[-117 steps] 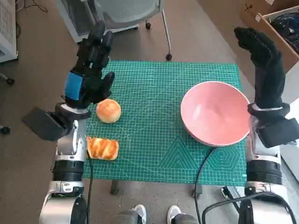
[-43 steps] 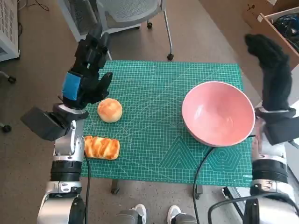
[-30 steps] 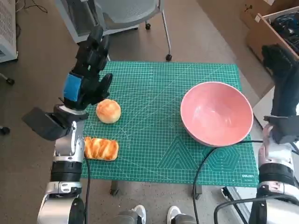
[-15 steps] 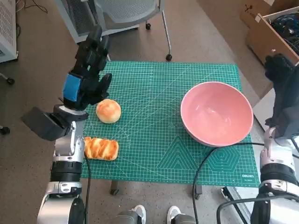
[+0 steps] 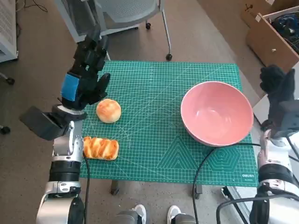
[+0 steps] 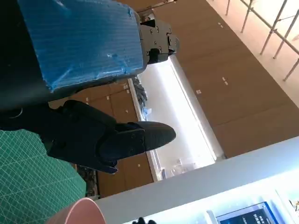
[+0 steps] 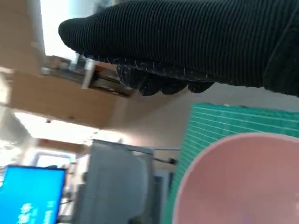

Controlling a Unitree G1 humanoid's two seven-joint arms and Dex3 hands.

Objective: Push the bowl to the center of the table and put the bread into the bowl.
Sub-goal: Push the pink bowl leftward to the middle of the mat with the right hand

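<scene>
My gloved right hand (image 5: 279, 100), empty and loosely spread at the frame's right, should nudge the smooth, likely slippery pink bowl (image 5: 217, 113) by its outer wall.

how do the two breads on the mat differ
The round bun is domed, smooth and pale golden; the braided loaf is elongated, ridged and streaked darker brown. The round bun lies close beside the left hand; the braided loaf lies nearer the robot, by the mat's edge. Both rest unheld, outside the bowl.

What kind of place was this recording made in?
Probably an office or lab: a grey wheeled office chair, an open cardboard box of cables, and a green gridded cutting mat as the work surface.
</scene>
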